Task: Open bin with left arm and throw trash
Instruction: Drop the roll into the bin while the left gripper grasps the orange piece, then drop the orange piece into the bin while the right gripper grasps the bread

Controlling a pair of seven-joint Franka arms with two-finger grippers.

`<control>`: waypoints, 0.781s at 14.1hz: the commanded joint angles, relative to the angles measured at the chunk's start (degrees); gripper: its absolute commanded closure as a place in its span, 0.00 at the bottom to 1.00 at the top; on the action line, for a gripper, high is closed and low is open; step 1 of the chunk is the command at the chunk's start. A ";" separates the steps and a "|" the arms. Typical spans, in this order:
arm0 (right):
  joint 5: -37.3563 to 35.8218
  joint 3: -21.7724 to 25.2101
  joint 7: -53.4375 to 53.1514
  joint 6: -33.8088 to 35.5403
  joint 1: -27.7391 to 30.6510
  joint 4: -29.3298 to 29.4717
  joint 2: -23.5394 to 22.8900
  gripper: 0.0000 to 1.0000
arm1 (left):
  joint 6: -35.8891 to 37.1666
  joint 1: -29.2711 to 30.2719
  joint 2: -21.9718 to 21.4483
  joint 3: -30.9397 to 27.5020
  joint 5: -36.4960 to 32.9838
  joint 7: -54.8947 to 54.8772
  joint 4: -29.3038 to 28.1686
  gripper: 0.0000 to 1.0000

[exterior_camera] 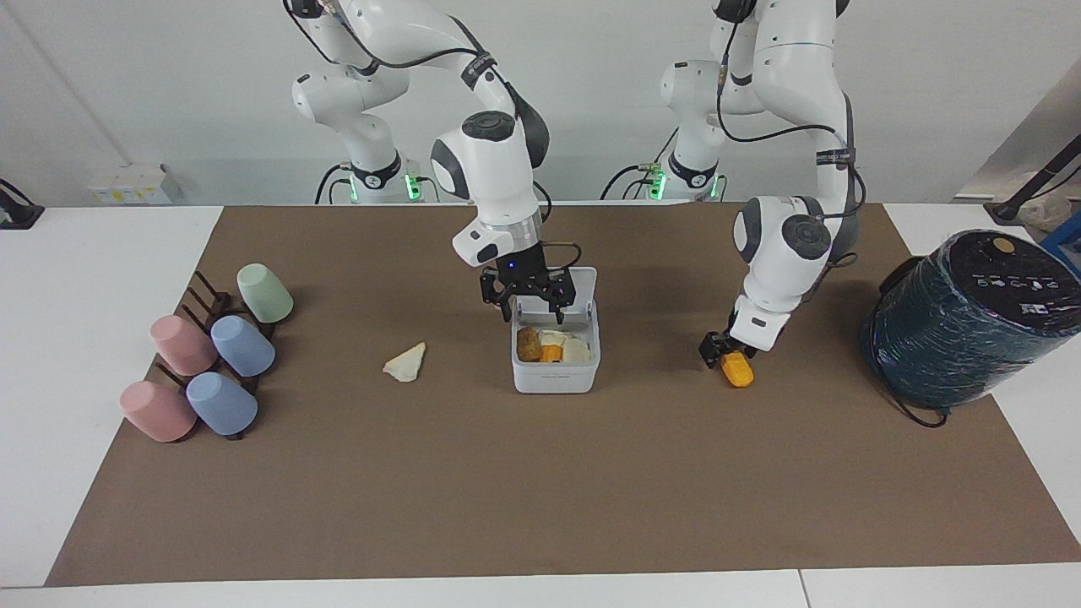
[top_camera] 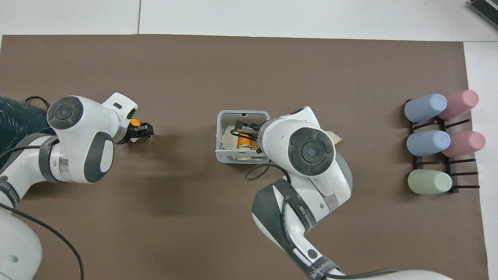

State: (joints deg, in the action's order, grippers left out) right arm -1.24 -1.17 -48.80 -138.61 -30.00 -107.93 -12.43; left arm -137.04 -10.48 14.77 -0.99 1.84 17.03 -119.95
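- Your right gripper (exterior_camera: 535, 306) hangs over the open bin (exterior_camera: 555, 377), fingers spread and empty.
- Your left gripper (exterior_camera: 719, 350) is down at the orange scrap (exterior_camera: 737, 370); its hold is unclear.

- One white bin (exterior_camera: 555, 376)
- Five pastel cups (exterior_camera: 242, 344): two pink, two blue, one green
- One dark teal cylinder (exterior_camera: 967, 321)
- Two grippers (exterior_camera: 534, 306)

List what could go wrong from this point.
1. The left gripper is down at the orange scrap; a shallow pinch could let it roll away.
2. The right gripper, open over the bin, could knock the raised lid as it leaves.
3. The cream wedge lies flat, hard to pinch.
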 commanded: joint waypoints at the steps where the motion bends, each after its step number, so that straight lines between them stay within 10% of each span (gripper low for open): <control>1: -0.43 -0.32 1.85 3.25 4.15 -0.17 2.23 0.00 | 0.02 0.55 -0.44 0.03 -0.88 -1.82 0.33 1.00; 11: -0.34 -0.41 8.54 -3.14 18.67 -15.45 5.05 0.00 | 23.93 -8.57 4.13 0.82 2.36 0.62 26.52 1.00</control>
State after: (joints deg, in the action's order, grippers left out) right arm -1.26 -0.84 -40.54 -138.32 -12.12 -118.40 -9.38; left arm -114.95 -15.97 17.32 0.27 2.61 16.21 -96.42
